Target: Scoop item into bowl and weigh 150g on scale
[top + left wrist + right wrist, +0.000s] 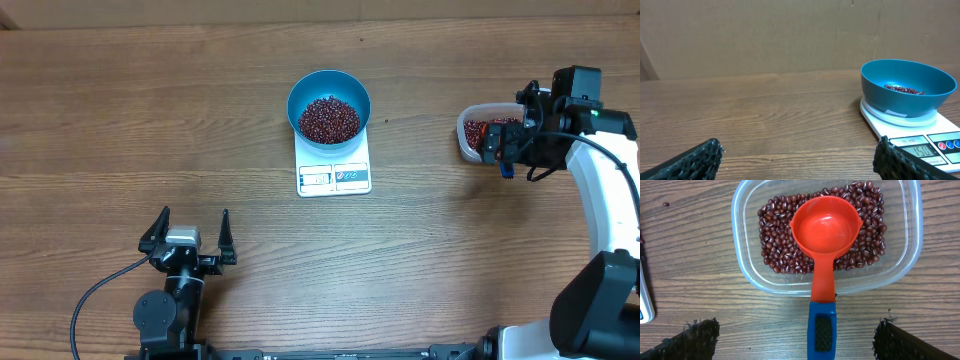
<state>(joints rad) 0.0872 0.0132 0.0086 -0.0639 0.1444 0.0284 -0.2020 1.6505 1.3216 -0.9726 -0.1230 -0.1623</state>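
Observation:
The blue bowl (329, 95) stands on the white scale (334, 176) at the table's middle, with a heap of red-brown beans (329, 120) inside it. From the left wrist, the bowl (907, 92) and the scale (920, 142) sit to the right. My left gripper (192, 225) is open near the front edge, far from them, with nothing between its fingers (695, 160). My right gripper (797, 342) hovers open over a red scoop (827, 230) lying empty on the beans (775, 235) in a clear tub (740, 255). The scoop's blue handle (822, 330) lies between the wide-apart fingers, untouched.
The tub (463, 135) sits at the right side of the table under my right arm (600, 190). A stray bean (665, 203) lies on the wood left of the tub. A brown cardboard wall (765, 35) backs the table.

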